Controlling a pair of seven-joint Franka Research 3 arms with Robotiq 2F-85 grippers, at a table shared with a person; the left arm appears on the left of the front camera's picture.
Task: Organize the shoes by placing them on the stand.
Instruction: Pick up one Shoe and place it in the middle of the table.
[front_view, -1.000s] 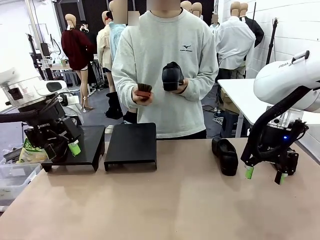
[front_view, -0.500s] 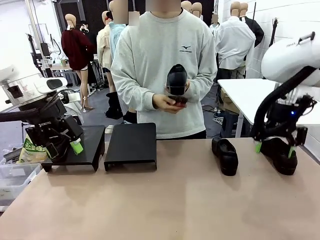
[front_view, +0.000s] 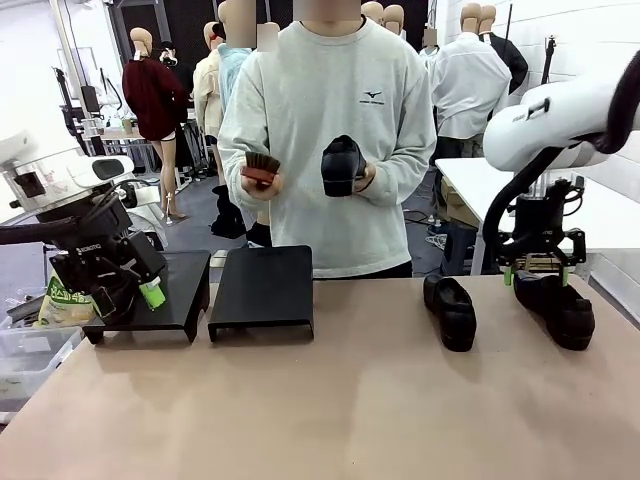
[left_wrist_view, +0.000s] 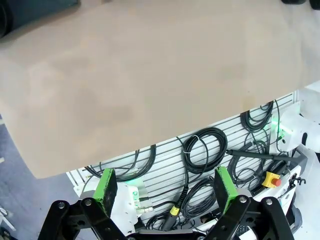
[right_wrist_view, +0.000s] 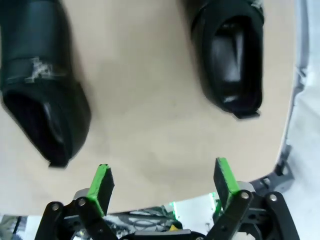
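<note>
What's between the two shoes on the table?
Nothing: bare table separates the shoe nearer the middle from the shoe near the right edge. The front view and the right wrist view both show it.

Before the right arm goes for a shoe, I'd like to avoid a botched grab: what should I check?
1. Right gripper open and empty: ok.
2. Right gripper centred on a shoe: not ok; its wrist view aims at bare table between one shoe and the other shoe.
3. Right stand top free: ok.
4. Left gripper open and empty: ok.
5. Person off the table: ok, holding a third shoe at chest height.
</note>
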